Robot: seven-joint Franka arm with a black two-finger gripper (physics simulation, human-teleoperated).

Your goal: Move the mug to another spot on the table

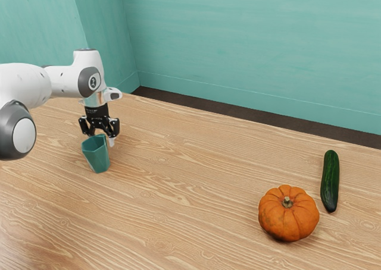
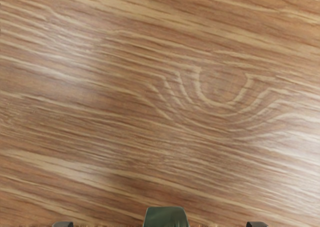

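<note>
A teal mug (image 1: 96,154) stands on the wooden table (image 1: 196,175) at the exterior view's left. It tapers toward its base. My black gripper (image 1: 100,137) hangs straight down over the mug's top, with its fingers reaching to about rim height. In the wrist view a dark green part of the mug (image 2: 165,218) sits just under my hand. The two fingertips (image 2: 62,224) stand far out on either side of it with wood showing in the gaps. The gripper is open, and neither finger touches the mug.
An orange pumpkin (image 1: 288,213) sits near the front on the exterior view's right, and a dark green cucumber (image 1: 330,180) lies just beyond it. Bare wood stretches between the mug and the pumpkin. Teal walls close off the back.
</note>
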